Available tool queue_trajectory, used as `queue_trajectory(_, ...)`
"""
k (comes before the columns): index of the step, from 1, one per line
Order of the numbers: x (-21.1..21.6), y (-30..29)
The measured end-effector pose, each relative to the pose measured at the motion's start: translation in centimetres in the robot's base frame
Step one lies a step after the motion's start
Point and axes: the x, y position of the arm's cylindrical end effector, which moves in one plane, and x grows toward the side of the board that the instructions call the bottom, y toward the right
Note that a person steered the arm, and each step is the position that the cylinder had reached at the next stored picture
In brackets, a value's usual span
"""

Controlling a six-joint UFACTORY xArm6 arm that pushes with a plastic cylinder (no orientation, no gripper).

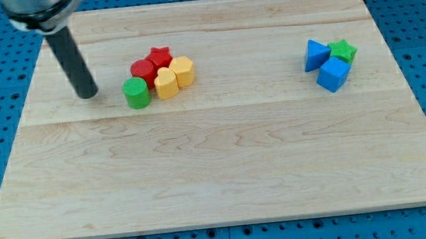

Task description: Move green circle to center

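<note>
The green circle [137,93] stands on the wooden board at the view's upper left, at the lower left edge of a tight cluster. The cluster holds a red circle [143,70], a red star [160,57], a yellow heart-like block [166,84] and a yellow hexagon [182,71]. The green circle touches the red circle and sits close to the yellow heart-like block. My tip [87,93] is on the board to the left of the green circle, a short gap apart from it.
A second group lies at the view's upper right: a blue triangle [316,54], a blue cube [333,74] and a green star [343,50], all touching. The wooden board [225,165] rests on a blue pegboard surface.
</note>
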Motion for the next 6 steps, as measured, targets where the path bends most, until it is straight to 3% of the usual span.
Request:
queue_trajectory(1,-1.4,0.3)
queue_trajectory(3,-0.3,4.5)
queue_trajectory(4,3.5,6.0)
queue_trajectory(6,5.9,8.6)
